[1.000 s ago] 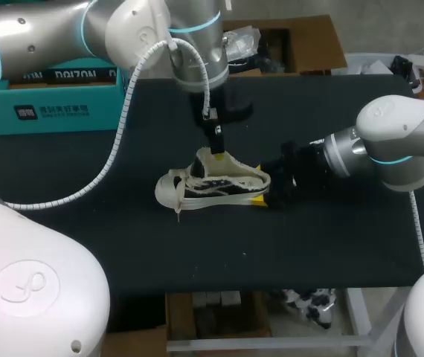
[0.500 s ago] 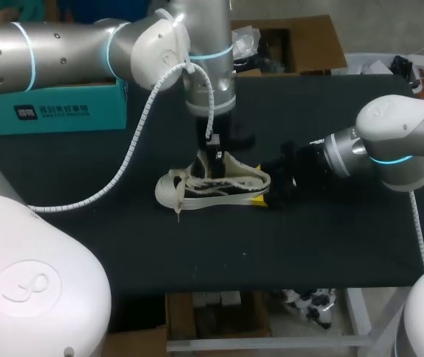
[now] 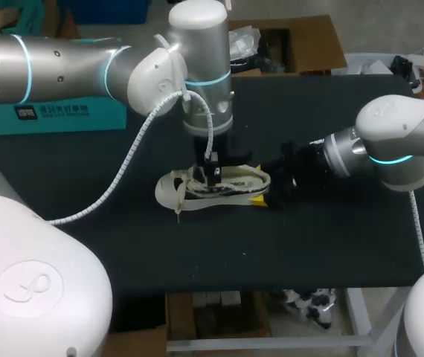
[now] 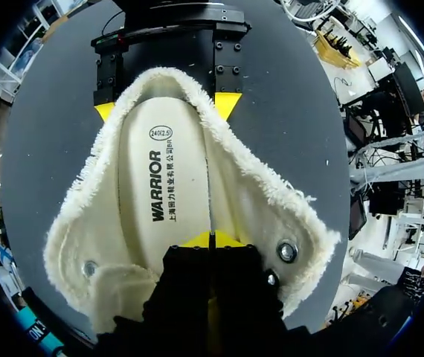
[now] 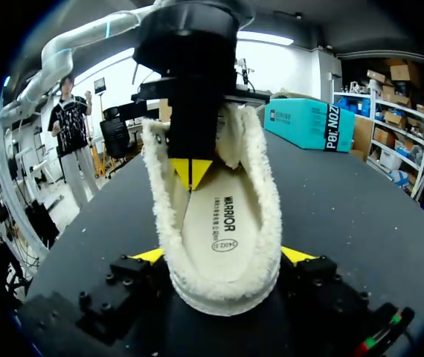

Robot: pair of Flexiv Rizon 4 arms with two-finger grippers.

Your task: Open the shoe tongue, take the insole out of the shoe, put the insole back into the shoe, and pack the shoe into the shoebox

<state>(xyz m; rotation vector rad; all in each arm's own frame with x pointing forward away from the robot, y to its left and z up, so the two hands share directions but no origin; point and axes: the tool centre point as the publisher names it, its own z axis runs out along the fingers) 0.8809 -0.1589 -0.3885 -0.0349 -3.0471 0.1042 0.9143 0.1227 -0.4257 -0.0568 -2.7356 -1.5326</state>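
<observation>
- From above I see the shoe [image 3: 238, 182] in the middle of the black table [image 3: 331, 238], with its toe toward my left side.
- My left arm [image 3: 63, 63] comes down on the shoe from above. My right arm [image 3: 390, 141] comes in low, at the heel end.
- The view from above shows the blue-green shoebox [image 3: 48, 111], at the far left edge of the table and well apart from the shoe.
- From above I can see partly inside the shoe. The two wrist views look right into it.
- The left wrist view shows the fluffy lining and the insole [image 4: 160, 178] lying flat inside.
- The left claw [image 4: 210, 239] is pressed together. Its yellow tips touch the insole near the front of the opening, and I see nothing between them.
- The right wrist view shows the right claw [image 5: 223, 256] spread wide, with one yellow tip on each side of the heel. It is pinching the shoe.
</observation>
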